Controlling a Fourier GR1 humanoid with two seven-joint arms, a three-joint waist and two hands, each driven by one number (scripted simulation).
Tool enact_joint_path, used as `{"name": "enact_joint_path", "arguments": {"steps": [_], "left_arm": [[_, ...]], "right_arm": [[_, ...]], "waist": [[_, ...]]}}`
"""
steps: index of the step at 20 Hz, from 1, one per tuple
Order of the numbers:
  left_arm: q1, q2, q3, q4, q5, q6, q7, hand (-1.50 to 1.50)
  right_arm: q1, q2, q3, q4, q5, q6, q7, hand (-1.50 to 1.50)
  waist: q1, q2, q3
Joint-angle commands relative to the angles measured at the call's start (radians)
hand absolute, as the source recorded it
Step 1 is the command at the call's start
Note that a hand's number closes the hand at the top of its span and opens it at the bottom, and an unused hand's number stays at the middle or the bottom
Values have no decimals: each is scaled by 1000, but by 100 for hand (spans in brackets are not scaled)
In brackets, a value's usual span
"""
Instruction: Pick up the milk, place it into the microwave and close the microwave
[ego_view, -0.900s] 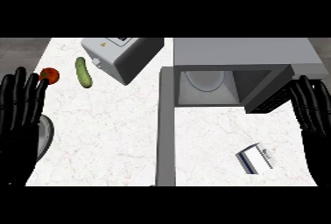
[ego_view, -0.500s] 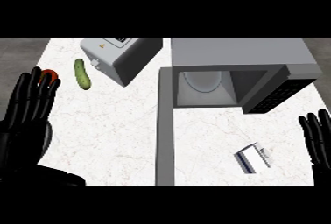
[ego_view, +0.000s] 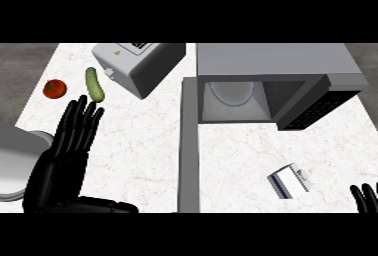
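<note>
— So, where is everything on the counter (ego_view: 133, 150)?
— The microwave (ego_view: 273, 80) stands open. The left robot hand (ego_view: 63, 155) is spread flat; of the right robot hand (ego_view: 365, 196) only straight fingertips show. The milk (ego_view: 289, 180) lies near it.

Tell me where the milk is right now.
In the head view, the milk lies on the counter's right part, below the open microwave, near the right hand.
</note>
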Motion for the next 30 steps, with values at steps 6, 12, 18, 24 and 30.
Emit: {"name": "enact_joint_path", "arguments": {"steps": [6, 12, 18, 24, 30], "left_arm": [[124, -31, -169, 29, -73, 76, -125, -150], [170, -31, -231, 37, -102, 111, -177, -150], [244, -31, -315, 21, -123, 154, -220, -150], [209, -5, -250, 35, -42, 102, -205, -150], [333, 60, -259, -37, -15, 58, -225, -150]], "right_arm": [[116, -2, -64, 195, 18, 79, -244, -150], [-4, 55, -64, 391, 129, 1, -359, -150], [-81, 58, -85, 484, 106, -74, -357, -150], [-286, 37, -167, 750, 111, -69, -415, -150], [-370, 48, -195, 909, 156, -141, -483, -150]], "waist": [[8, 1, 0], [14, 3, 0], [16, 3, -1], [18, 3, 0], [23, 3, 0]]}}
